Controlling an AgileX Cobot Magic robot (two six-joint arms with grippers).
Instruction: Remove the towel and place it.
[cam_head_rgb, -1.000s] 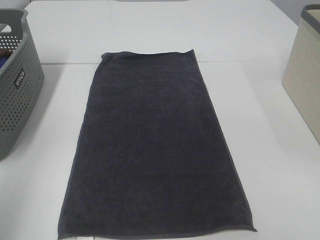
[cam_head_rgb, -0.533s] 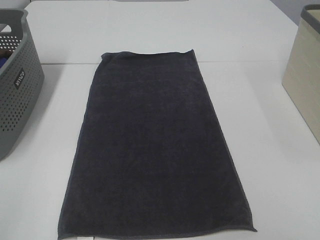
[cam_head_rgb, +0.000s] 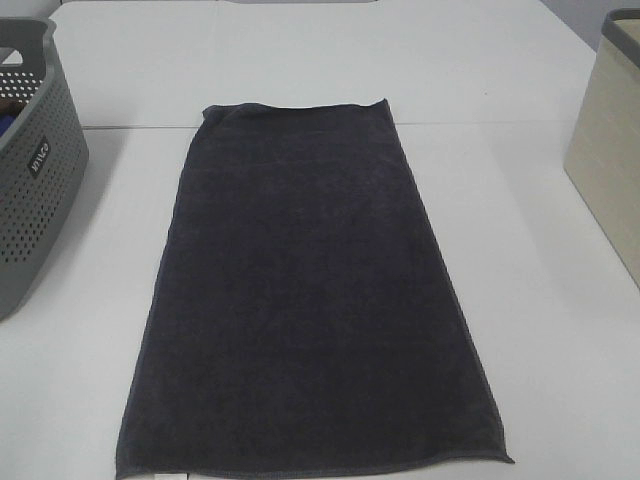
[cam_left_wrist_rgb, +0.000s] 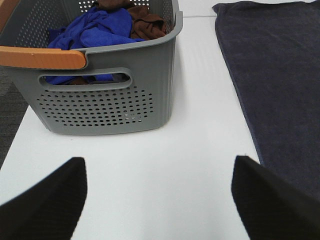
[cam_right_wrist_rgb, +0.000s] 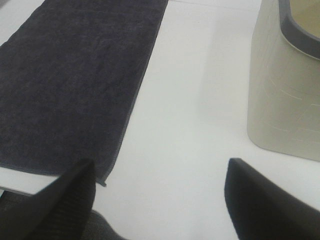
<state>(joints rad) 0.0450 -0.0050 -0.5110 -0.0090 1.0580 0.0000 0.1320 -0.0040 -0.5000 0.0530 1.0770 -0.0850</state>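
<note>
— Since the towel (cam_head_rgb: 305, 290) is the thing to shift, where does it lie?

— Flat and fully spread down the middle of the white worktop (cam_head_rgb: 540, 330), long axis running away from the near edge. Its near hem reaches almost to that edge, and a small white tag peeks out at the near left corner. The far hem sits just past a seam in the worktop, slightly rumpled at the far left corner.

— Any room along its sides?

— Bare worktop on both long edges. On the left, a strip separates it from a grey perforated basket (cam_head_rgb: 30, 190); on the right, a wider strip before a beige bin (cam_head_rgb: 610, 160). Neither container touches the cloth.

— Count things for me.

— One towel, one basket, one bin. The left wrist view shows the basket (cam_left_wrist_rgb: 107, 95) holding blue cloth (cam_left_wrist_rgb: 92, 32) and brown cloth (cam_left_wrist_rgb: 147, 22), with an orange handle (cam_left_wrist_rgb: 42, 57).

— And the grippers?

— Two. The left gripper (cam_left_wrist_rgb: 159, 200) is spread wide over bare worktop between basket and towel edge, holding nothing. The right gripper (cam_right_wrist_rgb: 159, 200) is likewise spread and empty, over the near right corner of the towel (cam_right_wrist_rgb: 75, 75), the bin (cam_right_wrist_rgb: 285, 95) to its side.
</note>
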